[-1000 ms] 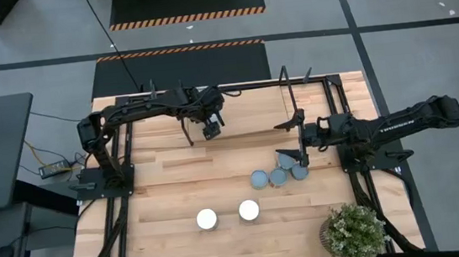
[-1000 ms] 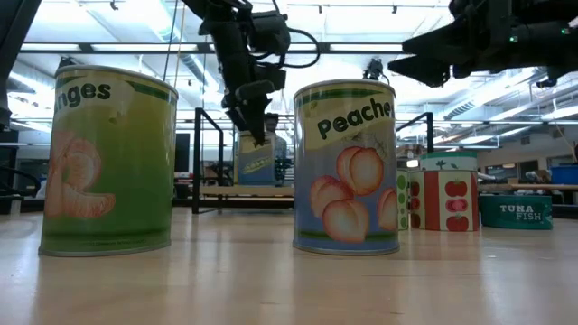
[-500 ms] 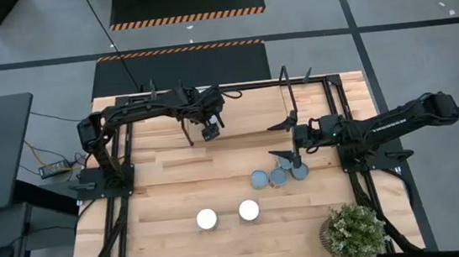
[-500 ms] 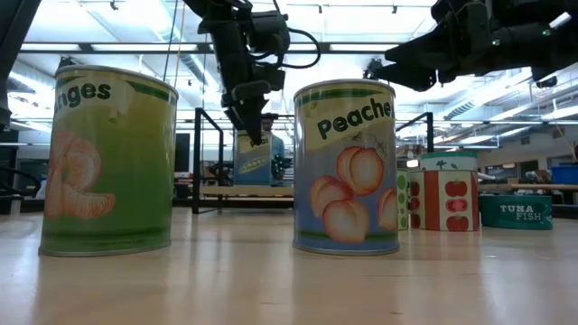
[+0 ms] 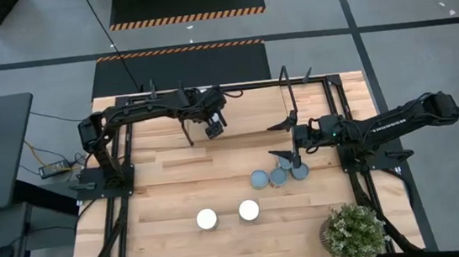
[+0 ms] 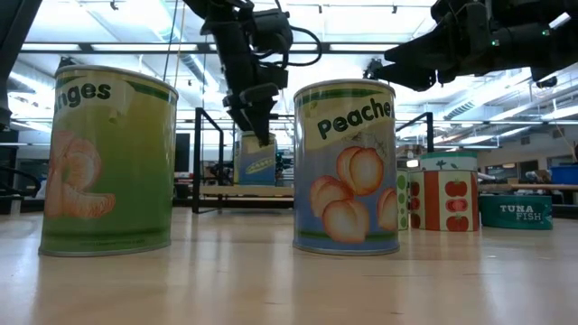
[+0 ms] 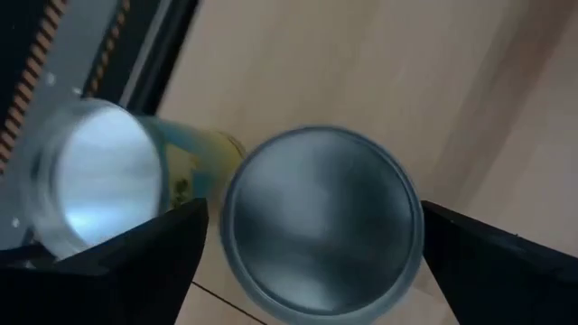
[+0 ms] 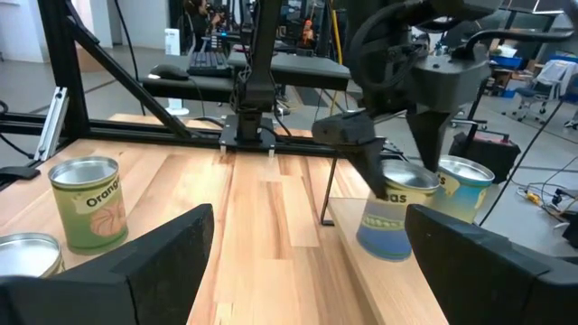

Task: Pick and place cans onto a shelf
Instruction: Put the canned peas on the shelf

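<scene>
My left gripper [image 5: 213,128] is open around a blue-labelled can [image 8: 394,213] over the shelf [image 6: 246,191] at the table's far side; the can's round grey top [image 7: 321,221] shows between the fingers. A second can [image 7: 94,177] stands close beside it, and also shows in the right wrist view [image 8: 462,184]. My right gripper [image 5: 281,140] is open and empty, raised just far of four grey-topped cans [image 5: 278,176]. Two white-topped cans, oranges [image 6: 108,162] and peaches [image 6: 348,167], stand on their bases nearer the front. My left gripper has the blue-labelled can between its two open fingers [image 8: 368,169], on opposite sides of the wall just below the top rim [image 7: 237,242]. The fingers come from above, pointing down. The can is upright; whether its base touches the shelf board I cannot tell.
Thin black upright rods [image 5: 291,97] and a black frame rail [image 5: 242,86] stand around the shelf. A green-labelled can [image 8: 86,203] and a tomato can [image 6: 442,194] stand on the table near a tuna tin [image 6: 515,210]. A potted plant [image 5: 353,230] stands at the near right corner.
My right gripper has gone a little toward the table's left, still open, and then kept still. My left gripper has opened around the can over the shelf.
</scene>
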